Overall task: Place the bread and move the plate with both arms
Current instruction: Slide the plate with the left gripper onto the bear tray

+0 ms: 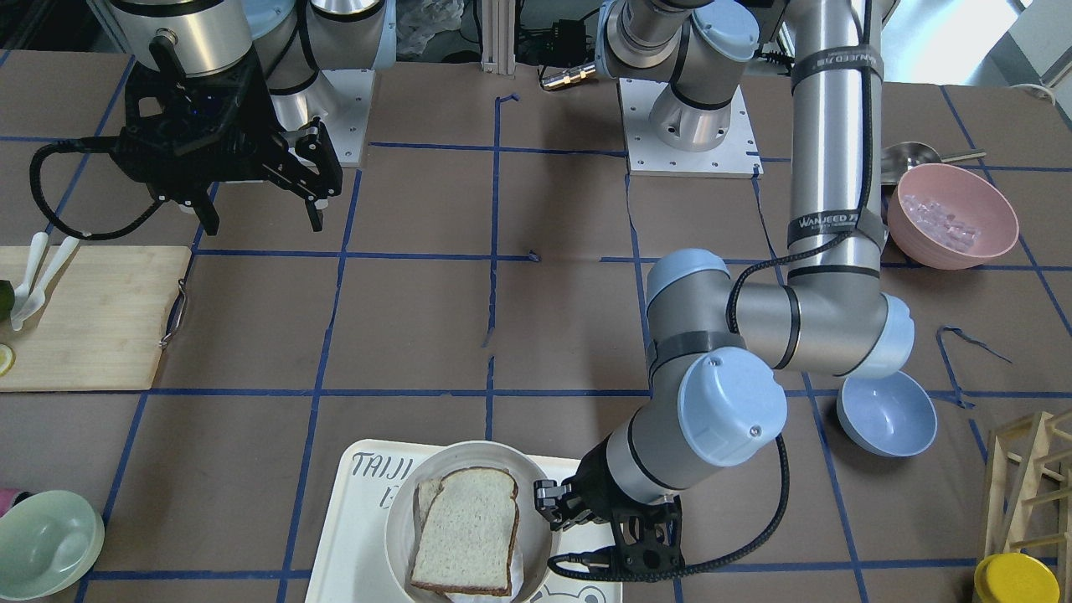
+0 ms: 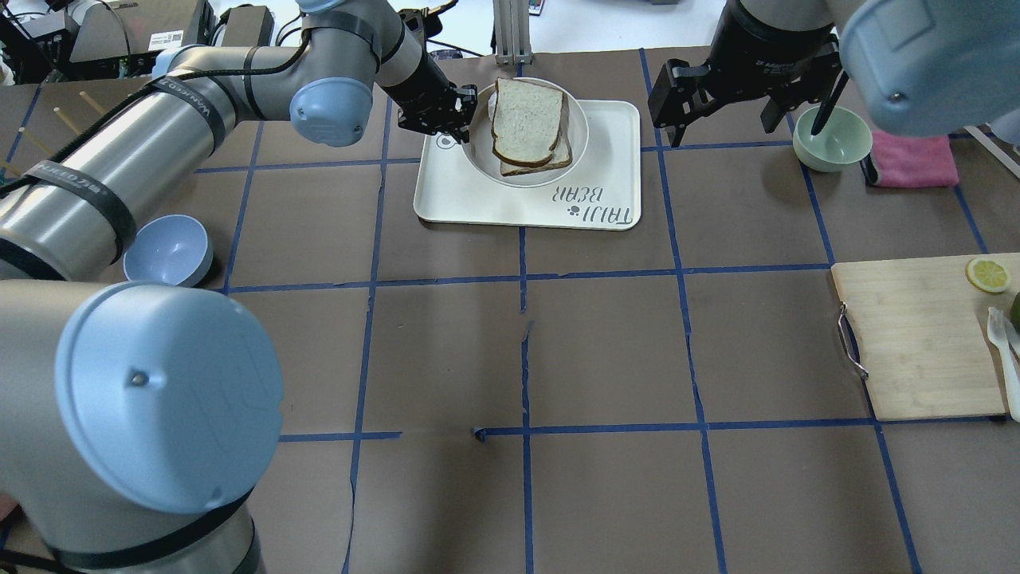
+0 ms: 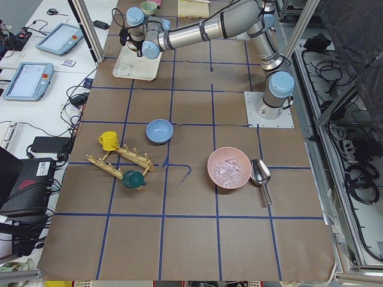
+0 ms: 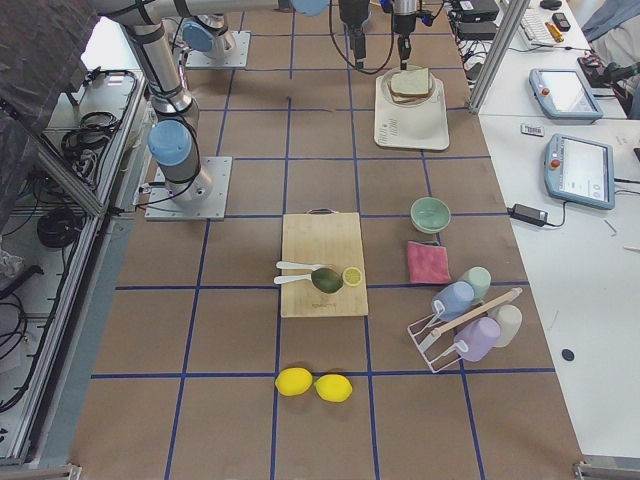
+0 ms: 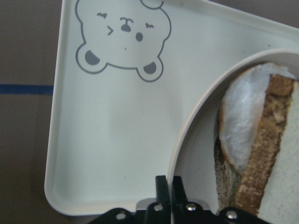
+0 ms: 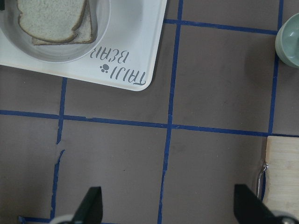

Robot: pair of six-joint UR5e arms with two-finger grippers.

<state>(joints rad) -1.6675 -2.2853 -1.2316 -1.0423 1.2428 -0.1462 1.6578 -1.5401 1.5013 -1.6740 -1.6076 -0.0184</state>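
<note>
The round cream plate point(image 2: 478, 155) is held in the air above the "TAIJI BEAR" tray point(image 2: 606, 135) at the far side of the table. On it lies the bread point(image 2: 524, 119), a speckled slice with a dark brown crust, on top of a second slice point(image 2: 554, 163). My left gripper point(image 2: 466, 119) is at the plate's left rim. The left wrist view shows the left gripper point(image 5: 169, 184) shut on the plate rim point(image 5: 187, 126). My right gripper point(image 2: 721, 127) hangs open and empty above the table to the right of the tray. In the right wrist view its fingertips point(image 6: 93, 205) stand wide apart.
A pale green bowl point(image 2: 831, 139) and a pink cloth point(image 2: 912, 159) lie right of the tray. A wooden cutting board point(image 2: 916, 343) with a lemon slice and a white utensil is at the right. A blue bowl point(image 2: 169, 249) is at the left.
</note>
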